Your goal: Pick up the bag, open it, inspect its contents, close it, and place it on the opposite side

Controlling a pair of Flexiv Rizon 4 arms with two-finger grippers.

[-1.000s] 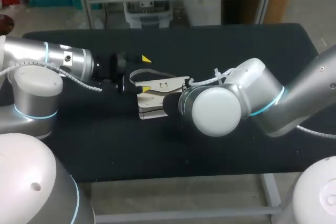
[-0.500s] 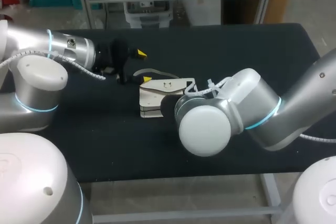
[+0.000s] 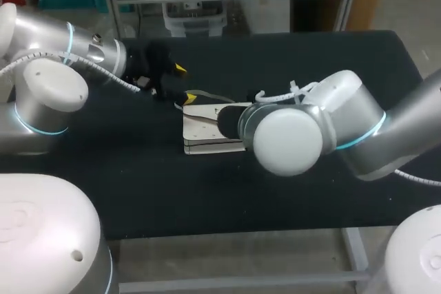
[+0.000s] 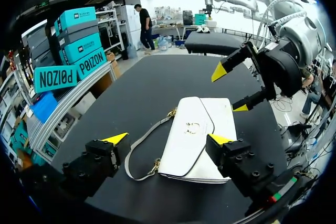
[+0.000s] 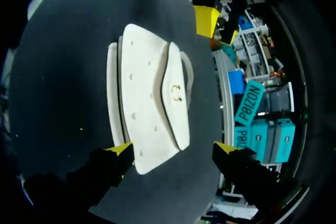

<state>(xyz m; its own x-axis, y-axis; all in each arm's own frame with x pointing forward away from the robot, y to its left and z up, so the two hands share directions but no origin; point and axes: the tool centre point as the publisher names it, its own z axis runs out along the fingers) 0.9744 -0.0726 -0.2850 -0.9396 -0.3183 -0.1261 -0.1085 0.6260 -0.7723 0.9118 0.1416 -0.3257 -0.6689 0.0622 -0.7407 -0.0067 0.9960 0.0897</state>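
**Worktop.** The worktop (image 3: pixel 331 67) carried a plain black matte cover. A single item lay on it, near the middle.

**Task item.** The bag (image 4: pixel 197 140) was a white, rectangular handbag lying flat on the worktop. Its flap was closed over the front. A small gold clasp (image 4: pixel 193 127) sat at the centre of the flap. A grey strap (image 4: pixel 140 149) with gold fittings looped out from one long side and rested on the black cover.

**Left arm.** The left arm entered from the left side of the head view. The left gripper (image 4: pixel 168 139) stood with its jaws wide apart and held nothing. In the left wrist view, the bag lay ahead of and below these jaws, and the strap loop lay between the two fingers. No contact with the bag was visible. In the head view, this gripper sat at the bag's far left corner, just beside the strap.

**Right arm.** The right arm (image 3: pixel 358 129) entered from the right side, and its wrist covered the bag's right end in the head view. The right gripper (image 5: pixel 173 148) also had its jaws wide apart and empty. In the right wrist view, the bag lay ahead of the jaws, with its near end between the two yellow tips. Contact could not be determined.

**Relative position.** The two grippers faced each other across the bag.
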